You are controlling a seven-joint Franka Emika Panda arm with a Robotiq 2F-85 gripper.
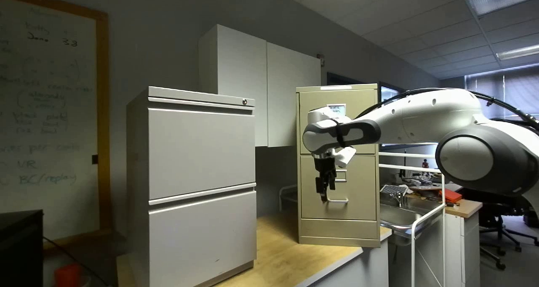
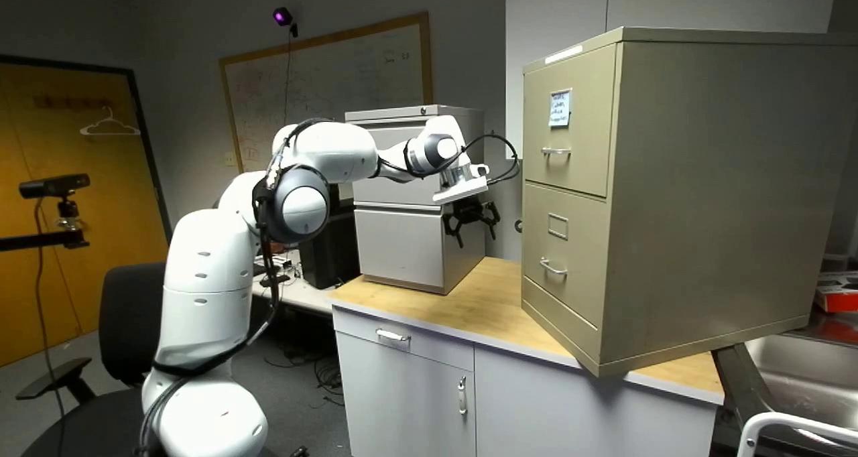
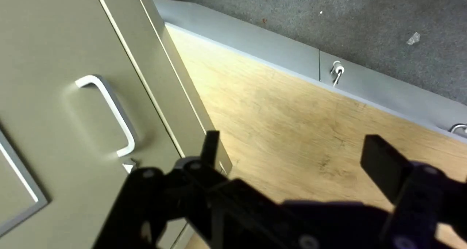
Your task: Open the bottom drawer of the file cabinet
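Note:
The tan file cabinet (image 1: 306, 232) (image 2: 710, 196) stands on the wooden counter in both exterior views. Its bottom drawer (image 1: 362, 182) (image 2: 583, 242) is shut, flush with the front; it also fills the left of the wrist view (image 3: 54, 41). The drawer's silver handle (image 2: 553, 268) shows whole in the wrist view (image 3: 115, 110); in an exterior view the handle (image 1: 339, 201) is close to the fingers in the picture. My gripper (image 1: 327, 191) (image 2: 476, 239) points down in front of the drawer. Its fingers are wide apart and empty in the wrist view (image 3: 292, 136).
A pale grey two-drawer cabinet (image 1: 202, 152) (image 2: 399, 249) stands on the same counter (image 2: 496, 303), beside the tan one. A sink (image 1: 400, 215) lies past the tan cabinet. White wall cupboards (image 1: 242, 81) hang behind. The counter's front edge shows below the gripper.

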